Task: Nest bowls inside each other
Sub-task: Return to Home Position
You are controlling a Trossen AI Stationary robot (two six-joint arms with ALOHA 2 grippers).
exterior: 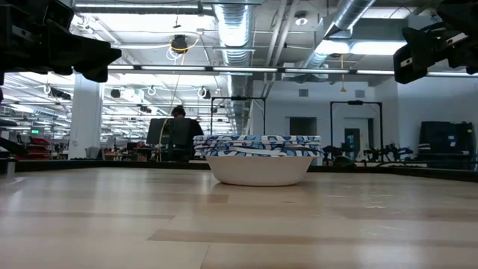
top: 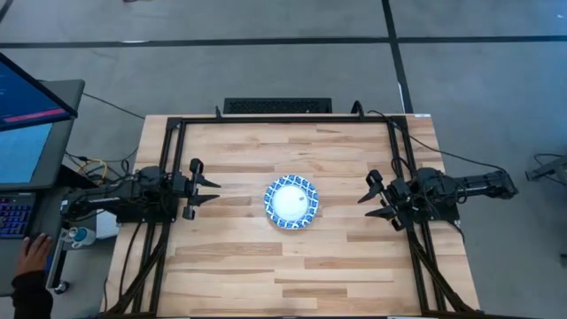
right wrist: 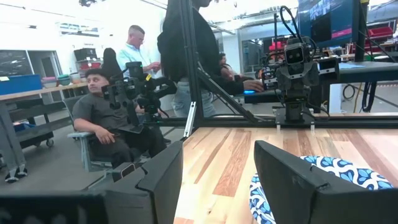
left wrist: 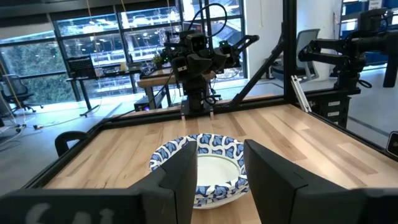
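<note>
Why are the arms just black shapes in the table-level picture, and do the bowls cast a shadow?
Low view: bright ceiling lights behind leave the arms dark; the bowls throw a faint shadow on the table. High view: even light, left gripper and right gripper plainly visible, both open.

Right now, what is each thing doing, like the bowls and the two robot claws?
bowls: nested in one upright stack in the middle of the table, nothing touching them.
left gripper: open, empty, raised off the table on the stack's left.
right gripper: open, empty, raised off the table on the stack's right.
monitor: switched on.
</note>
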